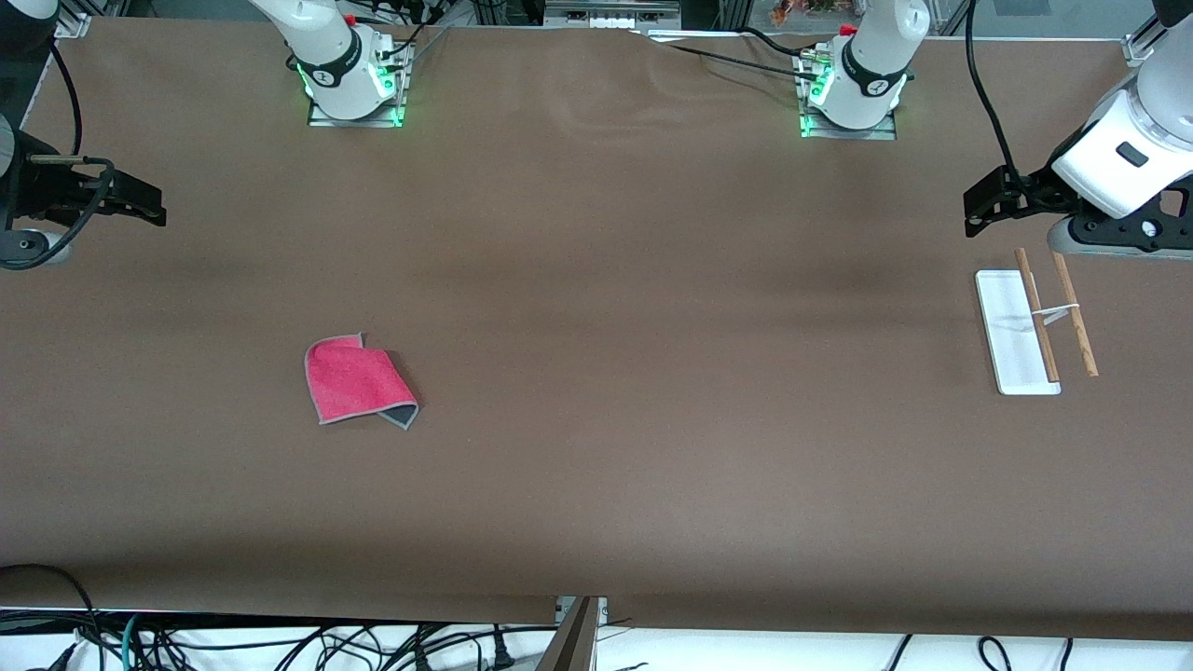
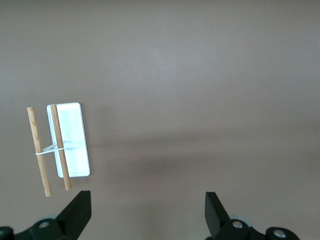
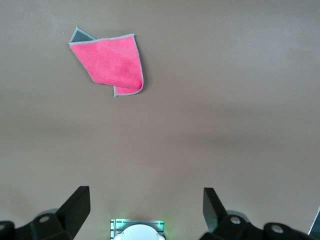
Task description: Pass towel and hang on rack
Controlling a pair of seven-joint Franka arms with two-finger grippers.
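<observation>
The towel (image 1: 359,380) lies folded on the brown table toward the right arm's end, pink-red face up with a dark grey corner turned out. It also shows in the right wrist view (image 3: 112,62). The rack (image 1: 1035,326), with a white base and two brown rods, stands toward the left arm's end and also shows in the left wrist view (image 2: 60,147). My right gripper (image 1: 154,210) is open and empty, in the air over the table's end, well apart from the towel (image 3: 146,212). My left gripper (image 1: 974,210) is open and empty, in the air beside the rack (image 2: 147,215).
The two arm bases (image 1: 352,89) (image 1: 853,98) with green lights stand along the table's edge farthest from the front camera. Black cables (image 1: 979,84) hang near the left arm. Loose cables (image 1: 280,643) lie below the table's nearest edge.
</observation>
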